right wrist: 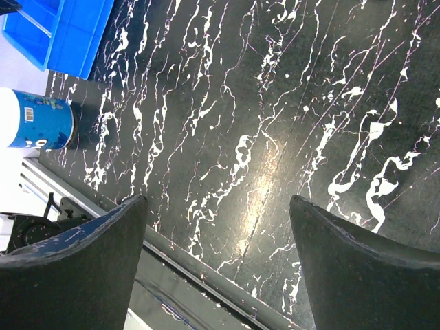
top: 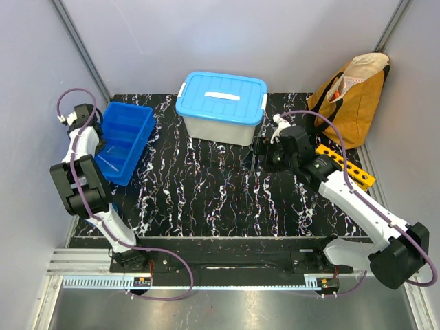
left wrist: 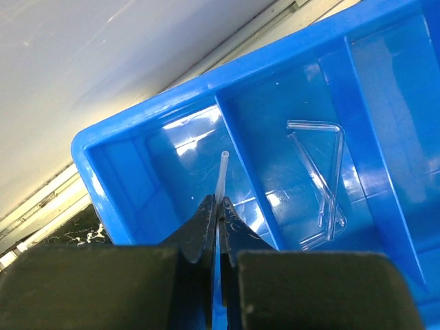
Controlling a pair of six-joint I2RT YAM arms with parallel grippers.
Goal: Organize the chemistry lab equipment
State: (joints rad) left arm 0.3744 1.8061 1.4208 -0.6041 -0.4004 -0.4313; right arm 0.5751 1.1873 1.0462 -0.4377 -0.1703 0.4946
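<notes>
My left gripper (left wrist: 218, 201) is shut on a thin clear tube (left wrist: 222, 172) and holds it above the near compartment of the blue bin (left wrist: 117, 179). A bent clear glass tube (left wrist: 323, 185) lies in the bin's middle compartment. In the top view the left gripper (top: 98, 126) sits at the bin's left edge (top: 141, 148). My right gripper (right wrist: 216, 206) is open and empty over bare black marble table (right wrist: 261, 124); in the top view it (top: 265, 152) hangs just right of the lidded box. An orange test tube rack (top: 347, 166) lies behind the right arm.
A clear box with a blue lid (top: 221, 104) stands at the back centre. A mustard tote bag (top: 354, 93) leans at the back right. A white and blue canister (right wrist: 34, 120) stands near the table's front left, by the metal rail (right wrist: 192, 275).
</notes>
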